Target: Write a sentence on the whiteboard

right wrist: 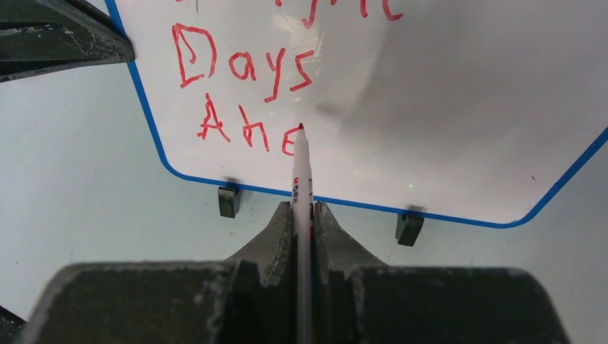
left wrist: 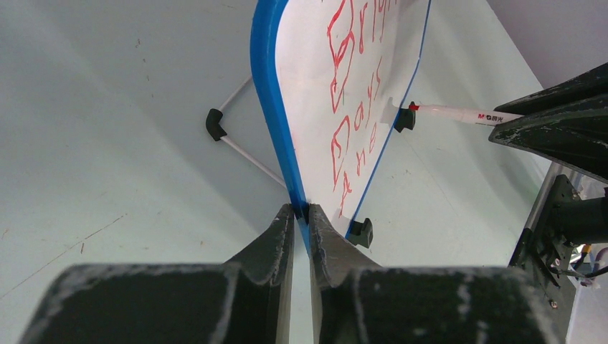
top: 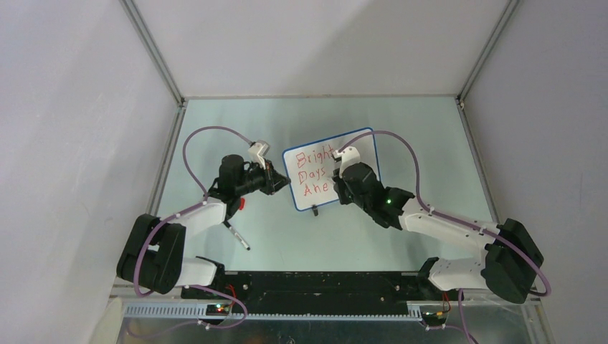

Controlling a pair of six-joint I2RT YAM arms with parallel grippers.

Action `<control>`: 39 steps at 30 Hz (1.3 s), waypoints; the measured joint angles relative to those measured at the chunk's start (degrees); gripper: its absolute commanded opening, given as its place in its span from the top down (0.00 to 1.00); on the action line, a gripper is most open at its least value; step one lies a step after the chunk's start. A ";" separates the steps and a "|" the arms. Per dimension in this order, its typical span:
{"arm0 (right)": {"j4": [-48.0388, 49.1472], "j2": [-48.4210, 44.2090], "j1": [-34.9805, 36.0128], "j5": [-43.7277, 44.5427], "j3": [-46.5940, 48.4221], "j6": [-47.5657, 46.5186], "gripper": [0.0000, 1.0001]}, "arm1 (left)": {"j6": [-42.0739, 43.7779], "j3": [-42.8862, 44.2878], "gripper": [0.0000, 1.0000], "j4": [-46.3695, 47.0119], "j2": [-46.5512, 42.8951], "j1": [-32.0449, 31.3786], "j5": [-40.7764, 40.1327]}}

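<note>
The whiteboard (top: 362,147) stands on its black clip feet mid-table, white with a thin blue rim (left wrist: 267,93). Red marker words on it read "Bright", "Days" and "Ahe" (right wrist: 240,125) in three lines. My left gripper (left wrist: 302,210) is shut on the board's blue left edge. My right gripper (right wrist: 302,206) is shut on a white marker (right wrist: 302,179), whose red tip is just off the board near the last letter of the third line. The marker (left wrist: 459,113) shows from the side in the left wrist view.
A mostly white pen-like object (top: 237,236) lies on the table near the left arm. A thin wire stand (left wrist: 236,147) props the board from behind. Grey enclosure walls border the pale green table (top: 423,129) on three sides.
</note>
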 measured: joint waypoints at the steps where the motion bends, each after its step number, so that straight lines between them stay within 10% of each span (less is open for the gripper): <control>1: 0.31 -0.02 0.00 0.15 -0.15 0.00 1.00 | 0.00 0.00 0.86 0.02 0.00 0.00 0.00; 39: 4.13 1.60 -0.04 1.42 -3.37 -0.63 1.00 | 0.00 0.00 0.85 0.02 0.00 -0.02 0.02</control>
